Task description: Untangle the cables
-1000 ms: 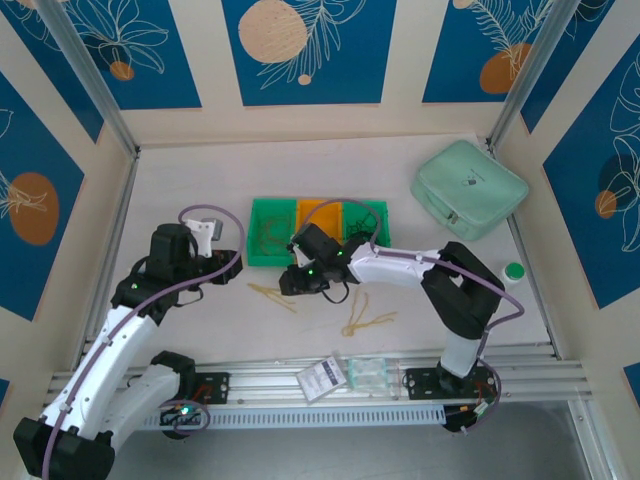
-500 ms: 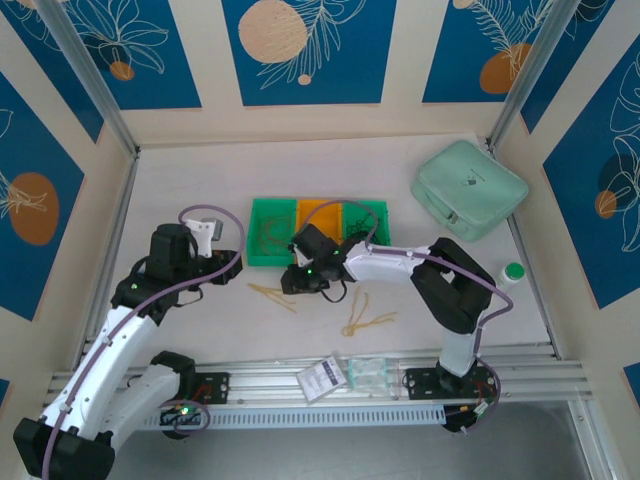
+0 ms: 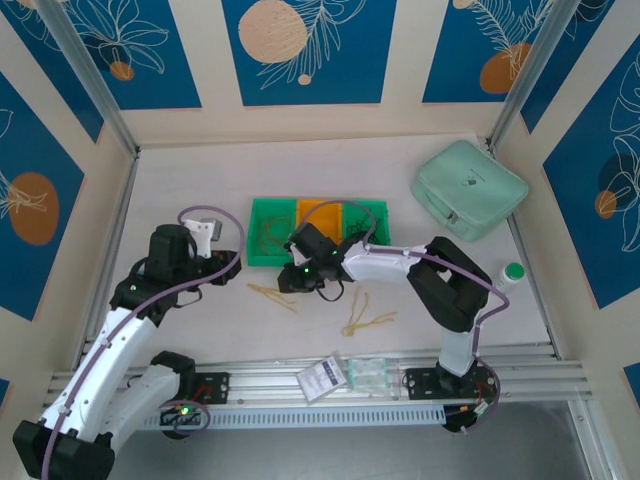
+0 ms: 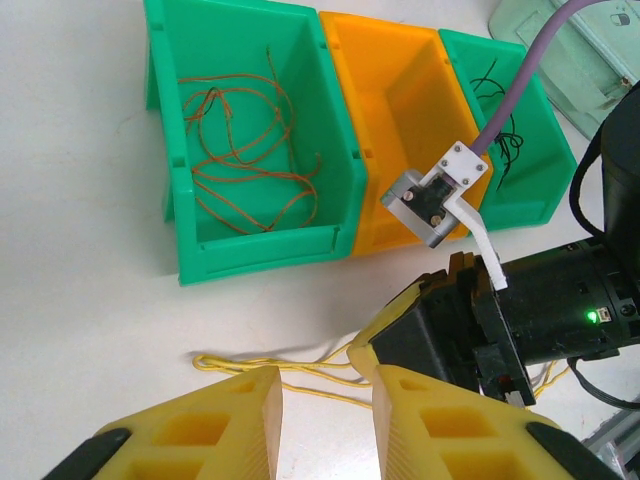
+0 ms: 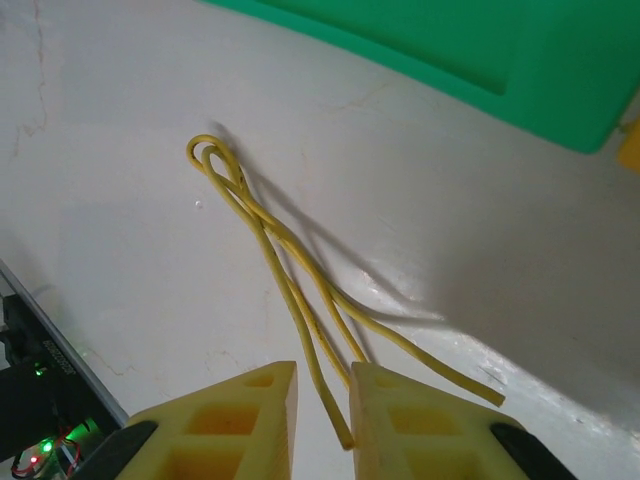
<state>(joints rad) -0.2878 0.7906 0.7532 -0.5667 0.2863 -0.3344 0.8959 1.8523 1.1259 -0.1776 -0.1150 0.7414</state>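
A small bunch of pale yellow cables [image 3: 272,295] lies on the table in front of the bins, looped at its left end [image 5: 208,152]. My right gripper [image 5: 322,400] is low over the bunch's right end, jaws narrowly open, with cable ends [image 5: 335,395] lying in the gap. In the top view the right gripper [image 3: 292,280] is just below the bins. My left gripper [image 4: 325,410] hovers open and empty above the same yellow cables [image 4: 290,366]. Reddish cables [image 4: 245,140] lie in the left green bin and dark ones [image 4: 500,110] in the right green bin. A second yellow tangle [image 3: 365,318] lies nearer me.
An orange bin [image 4: 400,110] stands between the two green ones [image 3: 268,262]. A mint zip case [image 3: 470,188] sits at the back right and a green-capped bottle [image 3: 512,273] by the right wall. Clear plastic bags [image 3: 345,375] rest on the front rail.
My right gripper has shifted slightly left along the yellow cables and its jaws have narrowed around their ends. The left arm has not moved.
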